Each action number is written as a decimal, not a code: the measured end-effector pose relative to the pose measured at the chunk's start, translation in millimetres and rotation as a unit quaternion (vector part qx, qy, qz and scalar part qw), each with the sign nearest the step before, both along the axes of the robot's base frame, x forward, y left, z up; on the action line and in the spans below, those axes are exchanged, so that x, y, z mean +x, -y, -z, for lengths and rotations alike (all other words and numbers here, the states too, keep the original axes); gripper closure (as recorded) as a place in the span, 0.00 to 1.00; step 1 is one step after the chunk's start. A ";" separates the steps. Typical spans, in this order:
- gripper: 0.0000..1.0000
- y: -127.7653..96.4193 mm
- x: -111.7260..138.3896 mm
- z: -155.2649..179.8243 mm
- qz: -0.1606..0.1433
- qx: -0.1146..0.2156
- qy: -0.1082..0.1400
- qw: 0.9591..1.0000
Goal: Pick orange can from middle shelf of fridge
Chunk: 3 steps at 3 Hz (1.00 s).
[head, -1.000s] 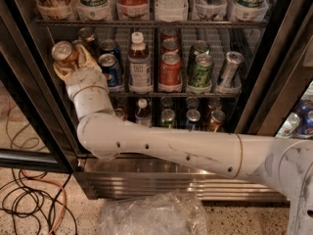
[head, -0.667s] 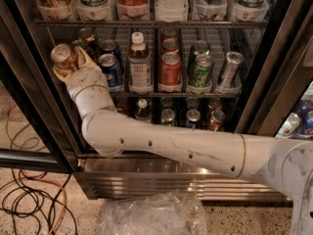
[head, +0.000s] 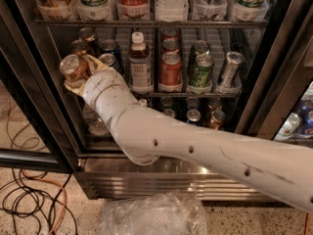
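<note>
Black door frame [head: 41, 106]: just left of the gripper [head: 81, 77]; liable to be clipped in a sideways swing on the way out, jarring the hold.
Nearby blue can [head: 111, 47]: just right of and behind the gripper; easily toppled by a careless wrist turn.
Held orange can [head: 72, 65]: clamped inside the gripper, tilted, silver lid toward the camera; smooth wall, prone to slipping under a jolt.
Gripper: clenched on the orange can, out in front of the middle shelf's [head: 195, 94] leftmost lane, at the left edge of the fridge [head: 146, 180].
</note>
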<state>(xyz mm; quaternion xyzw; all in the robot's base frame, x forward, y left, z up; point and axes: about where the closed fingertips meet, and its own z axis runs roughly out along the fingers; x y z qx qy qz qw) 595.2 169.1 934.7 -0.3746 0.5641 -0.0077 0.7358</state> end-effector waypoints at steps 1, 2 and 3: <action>1.00 19.2 -48.0 1.7 -0.004 -0.012 -0.029 1.000; 1.00 31.0 -91.3 6.0 -0.005 0.026 -0.044 0.999; 1.00 44.1 -100.4 -9.1 0.007 0.037 -0.032 0.999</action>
